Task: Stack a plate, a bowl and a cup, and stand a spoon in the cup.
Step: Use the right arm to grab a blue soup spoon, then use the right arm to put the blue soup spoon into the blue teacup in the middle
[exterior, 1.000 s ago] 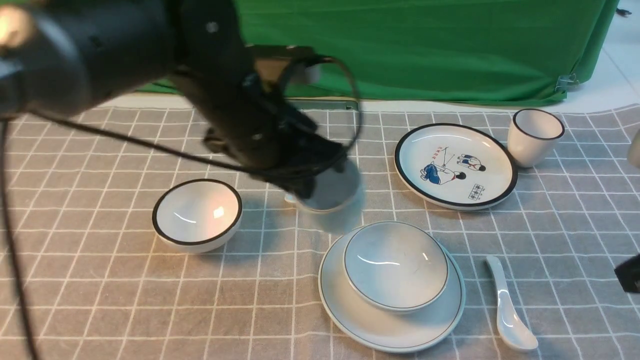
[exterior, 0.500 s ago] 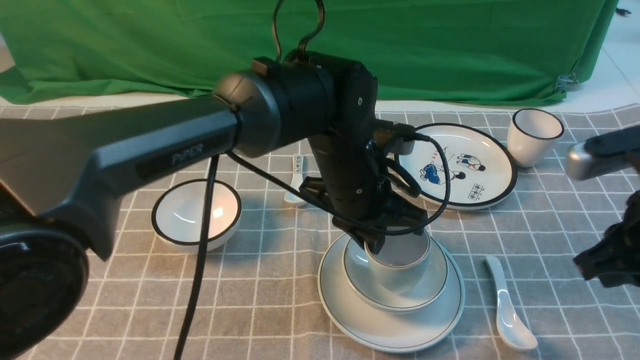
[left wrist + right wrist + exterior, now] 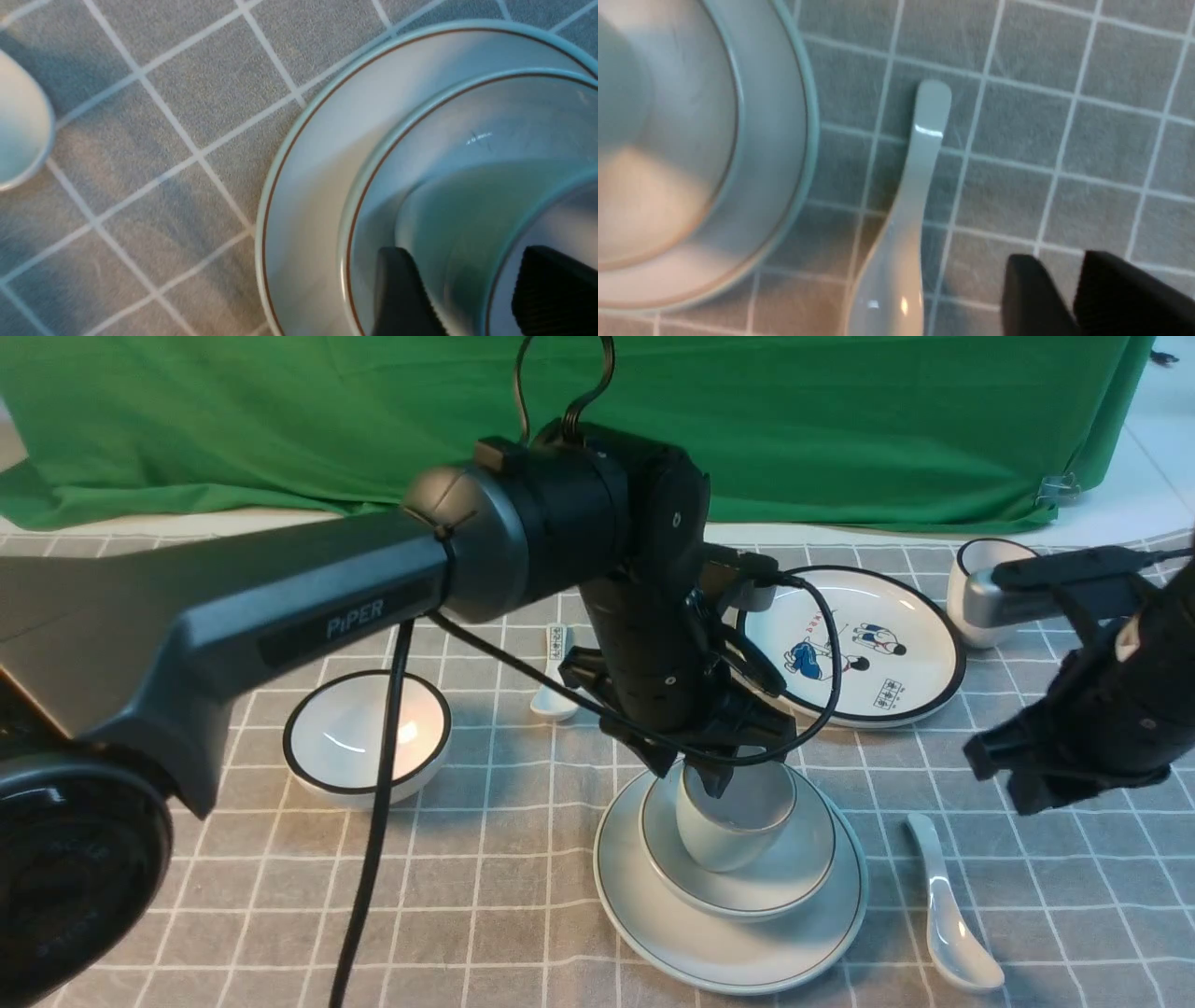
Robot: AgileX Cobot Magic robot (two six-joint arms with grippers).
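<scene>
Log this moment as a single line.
plate under bowl | cup in bowl | left gripper open, astride cup wall | right gripper open, empty | spoon on cloth

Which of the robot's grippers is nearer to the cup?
The left: its jaws stand open at the cup's rim, while the right gripper hovers beyond the spoon.

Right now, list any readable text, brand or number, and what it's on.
"PiPER": on the left arm.
Red characters: on the cartoon plate, too small to read.
Boxed black characters: same plate, too small.
Dark marks: on the smaller spoon's handle, too small.
</scene>
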